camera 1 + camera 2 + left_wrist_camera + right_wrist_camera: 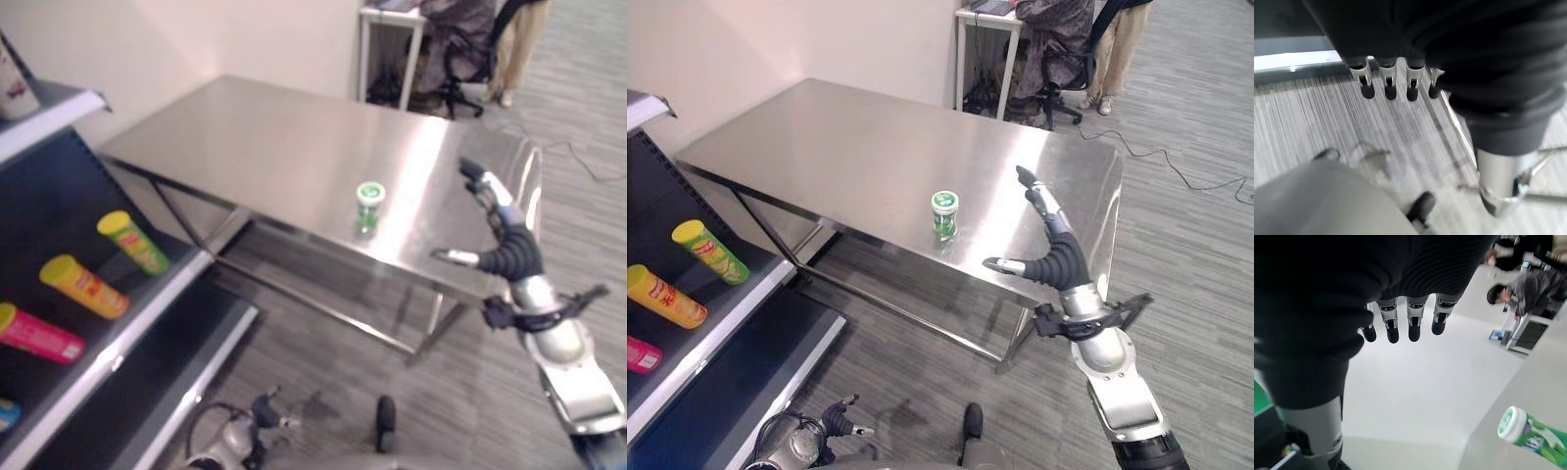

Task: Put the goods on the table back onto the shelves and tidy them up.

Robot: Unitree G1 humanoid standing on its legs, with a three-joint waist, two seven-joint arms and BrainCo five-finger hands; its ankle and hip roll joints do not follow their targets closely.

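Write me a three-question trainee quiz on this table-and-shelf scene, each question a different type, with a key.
1. True or false: the green container stands upright on the steel table, with nothing holding it.
2. Multiple choice: where is the right hand?
A. Curled round the container
B. Open above the table's near edge, to the right of the container
C. Resting on the shelf
3. Fill in: the yellow-lidded green tube lies on the ____, beside an orange tube.

Key: 1 true; 2 B; 3 shelf.
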